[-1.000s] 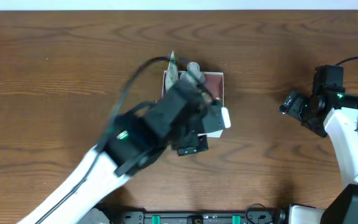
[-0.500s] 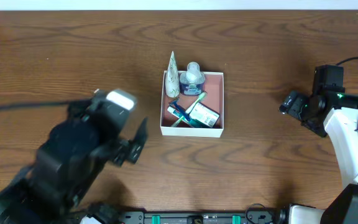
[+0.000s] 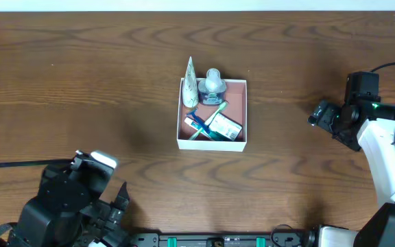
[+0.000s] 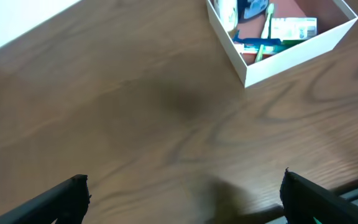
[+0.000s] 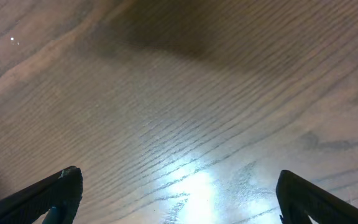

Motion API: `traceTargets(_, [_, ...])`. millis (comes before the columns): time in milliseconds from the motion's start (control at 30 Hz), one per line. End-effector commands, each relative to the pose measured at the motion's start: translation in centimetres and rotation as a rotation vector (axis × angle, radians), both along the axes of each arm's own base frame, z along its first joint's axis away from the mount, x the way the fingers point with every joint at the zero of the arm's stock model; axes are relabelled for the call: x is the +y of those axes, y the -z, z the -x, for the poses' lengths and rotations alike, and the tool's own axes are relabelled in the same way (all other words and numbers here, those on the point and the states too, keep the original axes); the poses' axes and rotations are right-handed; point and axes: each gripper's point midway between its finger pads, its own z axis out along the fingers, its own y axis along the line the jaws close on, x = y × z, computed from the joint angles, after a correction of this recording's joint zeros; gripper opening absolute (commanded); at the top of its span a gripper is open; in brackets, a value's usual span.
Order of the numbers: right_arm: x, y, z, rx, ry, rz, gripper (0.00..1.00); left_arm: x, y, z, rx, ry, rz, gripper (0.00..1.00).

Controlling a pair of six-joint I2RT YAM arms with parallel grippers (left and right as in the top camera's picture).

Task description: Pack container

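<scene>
The container [image 3: 211, 145] is a square white box with a pink floor at the table's middle. In it lie a white tube [image 3: 190, 81], a small white-capped bottle [image 3: 212, 84], a green toothbrush [image 3: 209, 118] and a white-and-green packet [image 3: 224, 127]. My left gripper [image 3: 118, 209] is at the near left edge, far from the box, open and empty. In the left wrist view the container [image 4: 291, 59] shows at the top right, well beyond the left gripper [image 4: 183, 180]. My right gripper [image 3: 319, 113] hovers at the right, open; in its wrist view the right gripper [image 5: 179, 175] has only bare wood beneath it.
Dark wooden tabletop [image 3: 81, 82] all round the box. The table's far edge [image 3: 197, 9] runs along the top. A black rail with green clips [image 3: 218, 240] lines the near edge. The right arm's white link [image 3: 389, 158] stands at the right side.
My left arm has pulled back from over the container to the near left edge, uncovering the box and what lies in it. The right arm has not moved.
</scene>
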Motion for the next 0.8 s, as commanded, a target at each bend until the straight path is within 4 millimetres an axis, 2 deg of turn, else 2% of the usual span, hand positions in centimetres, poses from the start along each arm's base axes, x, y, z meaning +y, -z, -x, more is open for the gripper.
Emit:
traceTargets(0, [-0.4,-0.3,-0.2,-0.007,-0.004,0.009,0.99,-0.2,0.8,0.1,0.029,-0.020,0.019,0.98])
traceTargets(167, [-0.4,-0.3,-0.2,-0.007,-0.004,0.009,0.99,-0.6,1.5,-1.6,-0.044,-0.087,0.107,0.98])
traceTargets(400, [-0.4,-0.3,-0.2,-0.007,-0.004,0.009,0.99,-0.2,4.8,-4.9,-0.236,-0.206,0.278,0.98])
traceTargets(500, [-0.4,-0.3,-0.2,-0.007,-0.004,0.009,0.99,-0.4,5.5,-6.2,-0.344,-0.189,0.331,0.98])
traceTargets(633, [-0.4,-0.3,-0.2,-0.007,-0.004,0.009,0.99,-0.8,6.0,-7.5,-0.467,-0.160,0.403,0.98])
traceTargets(767, [-0.4,-0.3,-0.2,-0.007,-0.004,0.009,0.99,-1.0,5.6,-8.5,-0.608,-0.118,0.451,0.98])
